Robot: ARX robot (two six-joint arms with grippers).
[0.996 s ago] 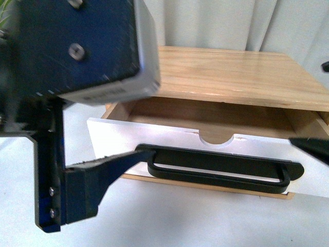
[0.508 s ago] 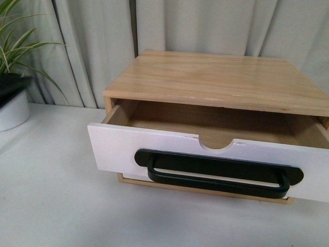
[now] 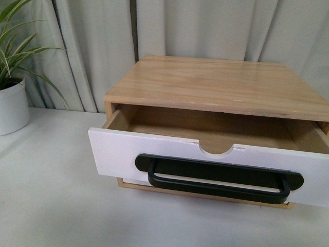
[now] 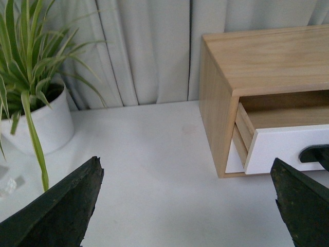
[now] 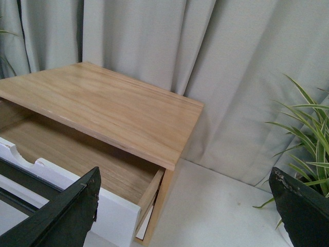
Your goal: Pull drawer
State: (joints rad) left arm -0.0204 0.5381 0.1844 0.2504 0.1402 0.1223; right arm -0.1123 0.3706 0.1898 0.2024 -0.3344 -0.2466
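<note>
The drawer (image 3: 123, 152) stands pulled out of its light wood cabinet (image 3: 216, 82). Its front is white, with a long black bar handle (image 3: 218, 177) and a semicircular notch (image 3: 216, 150) in the rim, and the wood inside lies bare. Neither arm shows in the front view. My left gripper (image 4: 187, 177) is open, back over the white table to the cabinet's left, where the drawer (image 4: 280, 146) shows at an angle. My right gripper (image 5: 185, 198) is open too, above the cabinet's right end, with the drawer (image 5: 115, 218) below one finger. Nothing is between either pair of fingers.
A potted plant in a white pot (image 3: 13, 105) stands at the back left of the white table (image 3: 56, 206), also in the left wrist view as the pot (image 4: 43, 123). Another plant (image 5: 308, 139) stands right of the cabinet. Grey curtains (image 3: 103, 46) hang behind.
One second ago my left gripper filled the left of the front view at the handle, with the right finger at the drawer's right end. Both have withdrawn from that view. The drawer stays out.
</note>
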